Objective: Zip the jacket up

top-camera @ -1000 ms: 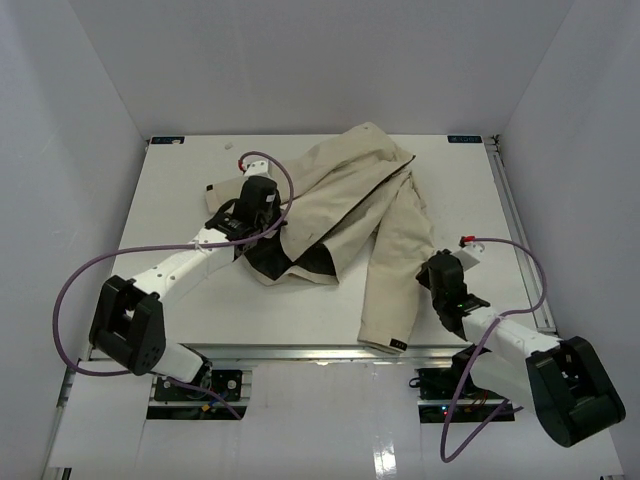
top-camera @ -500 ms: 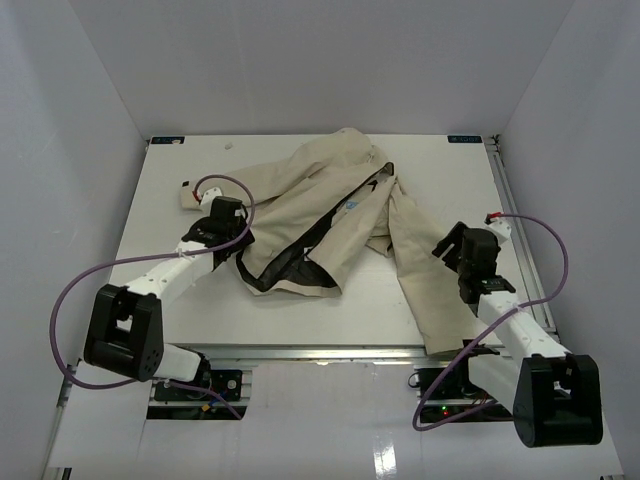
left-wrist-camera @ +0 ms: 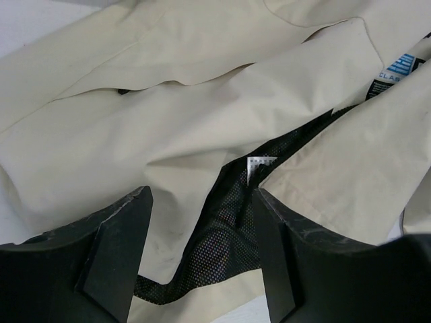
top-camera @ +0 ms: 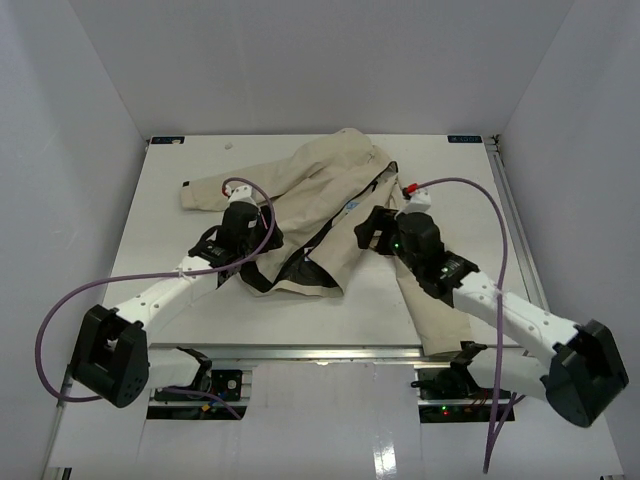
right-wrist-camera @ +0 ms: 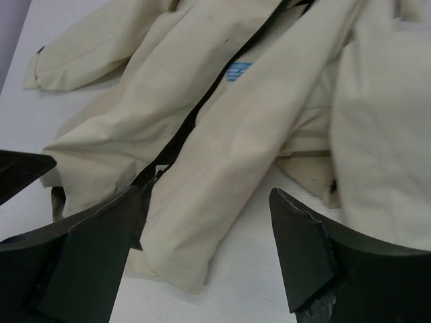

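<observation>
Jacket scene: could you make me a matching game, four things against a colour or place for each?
1 left end effector
2 right end effector
3 label on the jacket
4 lining

a black mesh
b over a cream front panel
c blue and white
d over the exposed lining

Pairs: 1-d, 2-b, 3-c, 4-a

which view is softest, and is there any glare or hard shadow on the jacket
Top external: even soft light, no glare, faint shadows beside the cream-beige fabric jacket. Left wrist: sharp, the black mesh lining resolves; the open left gripper reads dark. Right wrist: softest, fabric slightly blurred, the open right gripper underexposed.
</observation>
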